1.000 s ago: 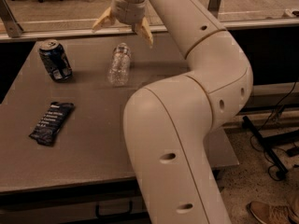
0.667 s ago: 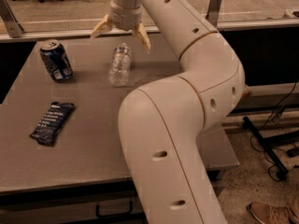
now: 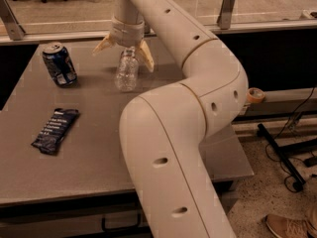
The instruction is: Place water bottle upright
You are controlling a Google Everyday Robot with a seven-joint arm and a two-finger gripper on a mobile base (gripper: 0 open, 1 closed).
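The water bottle (image 3: 127, 72), clear and ribbed, is on the grey table (image 3: 89, 167) near its far edge. It appears to lie with its cap end pointing away from me; the cap is hidden behind the gripper. My gripper (image 3: 125, 52) hangs from the cream arm just above the bottle's far end. It is open, with one tan finger (image 3: 103, 45) to the left of the bottle and the other to the right. The fingers straddle the bottle's top without closing on it.
A blue soda can (image 3: 59, 63) stands upright left of the bottle. A dark snack bag (image 3: 55, 130) lies flat at the table's left front. My arm's large elbow (image 3: 198, 108) covers the table's right side. A tape roll (image 3: 255, 94) and cables are to the right.
The gripper has moved left and down. It was beside and above the bottle and now straddles its far end. The bottle, can and bag have not moved.
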